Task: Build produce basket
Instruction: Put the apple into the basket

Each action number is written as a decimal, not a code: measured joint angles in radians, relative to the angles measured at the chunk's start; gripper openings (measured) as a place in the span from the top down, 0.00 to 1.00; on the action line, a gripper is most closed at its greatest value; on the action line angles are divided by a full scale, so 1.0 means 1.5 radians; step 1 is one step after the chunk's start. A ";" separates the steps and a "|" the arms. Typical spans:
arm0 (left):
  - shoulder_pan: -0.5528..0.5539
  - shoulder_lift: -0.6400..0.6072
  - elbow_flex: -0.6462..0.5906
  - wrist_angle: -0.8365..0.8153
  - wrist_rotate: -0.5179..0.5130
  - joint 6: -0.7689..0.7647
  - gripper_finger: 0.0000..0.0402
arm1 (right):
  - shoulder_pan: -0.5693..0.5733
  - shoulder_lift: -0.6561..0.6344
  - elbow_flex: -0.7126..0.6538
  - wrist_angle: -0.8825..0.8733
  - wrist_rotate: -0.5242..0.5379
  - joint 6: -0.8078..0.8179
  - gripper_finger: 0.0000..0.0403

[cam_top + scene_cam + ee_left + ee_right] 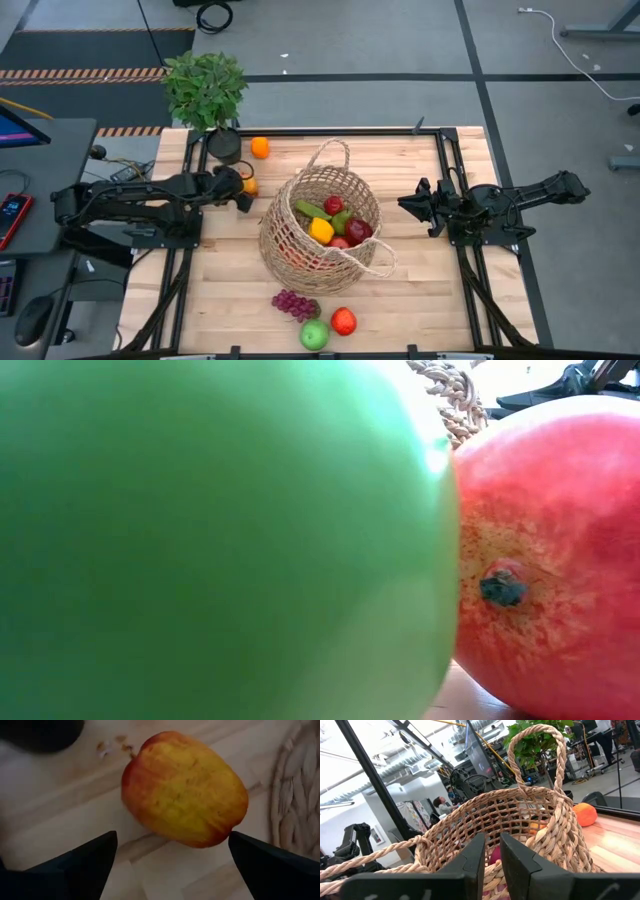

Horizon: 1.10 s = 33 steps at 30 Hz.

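Hovering with jaws spread, the left gripper [170,857] frames a yellow-red apple [184,790]; right gripper [492,852] jaws nearly closed

A pale wooden slatted table top [420,300] is filling the lower centre of the high view, framed by black metal rails [452,150]. Grey concrete floor [400,40] is stretching across the top, with a strip of orange-and-black hazard tape [80,73] running at upper left. A dark grey side desk [45,180] is sitting at the left edge. In the right wrist view, silver ceiling ducts [395,767] are hanging at upper left under bright light, and a person [441,804] is sitting left of centre.
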 joint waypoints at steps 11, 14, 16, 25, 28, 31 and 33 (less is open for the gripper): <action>-0.004 0.009 0.072 -0.011 -0.009 -0.335 0.03 | 0.000 0.000 0.000 0.000 0.000 0.000 0.84; -0.021 0.028 0.073 -0.012 -0.044 -0.426 0.03 | 0.000 0.000 0.000 0.000 0.000 0.000 0.84; -0.036 0.052 0.073 -0.003 -0.055 -0.467 0.03 | 0.000 0.000 0.000 0.000 0.000 0.000 0.84; -0.091 0.171 0.112 -0.013 -0.112 -0.540 0.03 | 0.000 0.000 0.000 0.000 0.000 0.000 0.84; -0.092 0.213 0.129 -0.030 -0.152 -0.558 0.03 | 0.000 0.000 0.000 0.000 0.000 0.000 0.84; -0.079 0.251 0.139 -0.022 -0.165 -0.559 0.03 | 0.000 0.000 0.000 0.000 0.000 0.000 0.84; -0.073 0.277 0.138 -0.018 -0.158 -0.569 0.03 | 0.000 0.000 0.000 0.000 0.000 0.000 0.84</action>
